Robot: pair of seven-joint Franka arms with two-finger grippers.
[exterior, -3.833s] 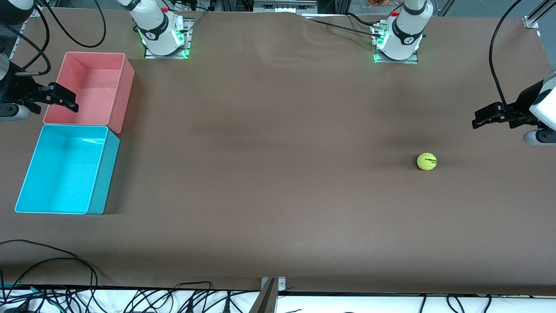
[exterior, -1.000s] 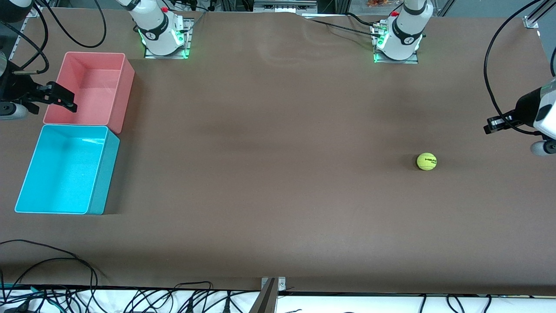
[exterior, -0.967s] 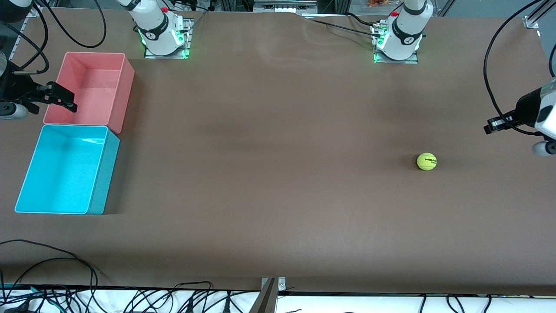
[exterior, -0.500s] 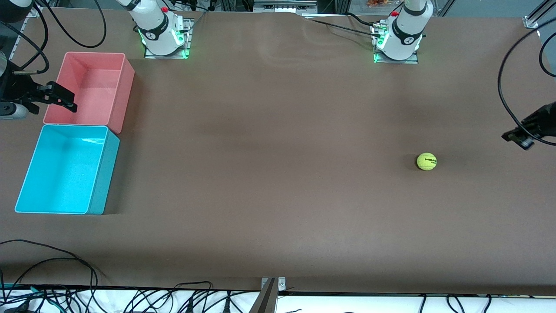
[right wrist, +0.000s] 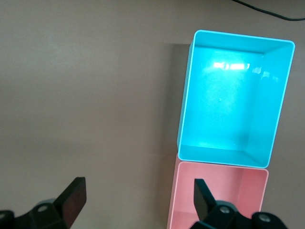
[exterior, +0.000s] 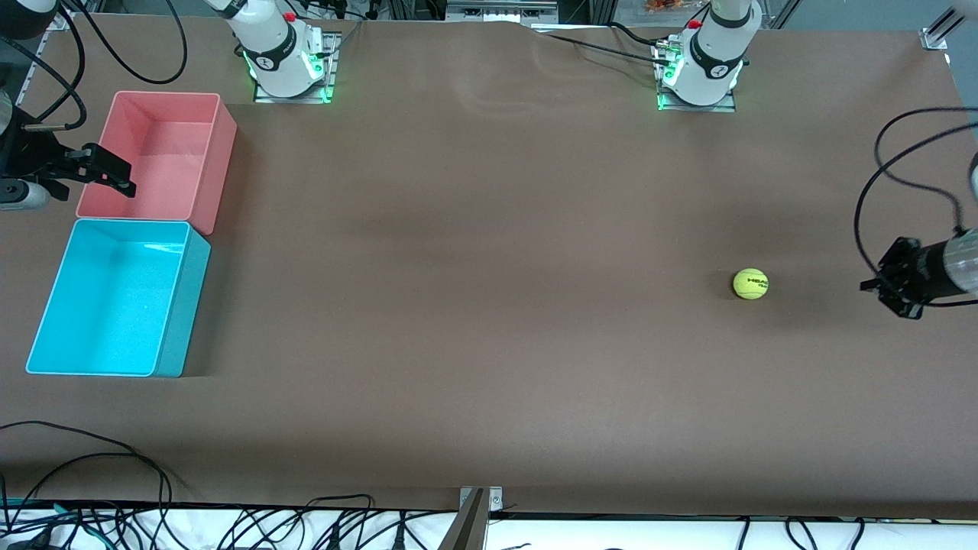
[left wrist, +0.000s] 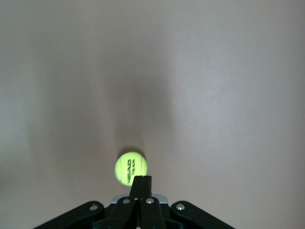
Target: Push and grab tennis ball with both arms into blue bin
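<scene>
The step in hand looks like the approach to the push: the small fuzzy yellow-green tennis ball with black lettering lies alone on the brown table, toward the left arm's end, well apart from the rectangular cyan-blue plastic bin at the right arm's end. The left gripper is still high over the table at the left arm's end, near the ball but not touching it, with the ball between it and the distant bin. Its fingers are pressed together into one narrow tip, holding nothing; in the left wrist view that tip points straight at the ball. The next move likely calls for sliding this closed tip into the ball and rolling it across the table toward the right arm; since a ball rolls freely, an off-centre touch could send it astray. The left arm comes in from the edge of the front view with its forearm lying nearly level, black cable looping above it. The right arm waits, its gripper over the rim of the rectangular pink plastic bin that stands touching the blue bin, its fingers spread wide and empty.
</scene>
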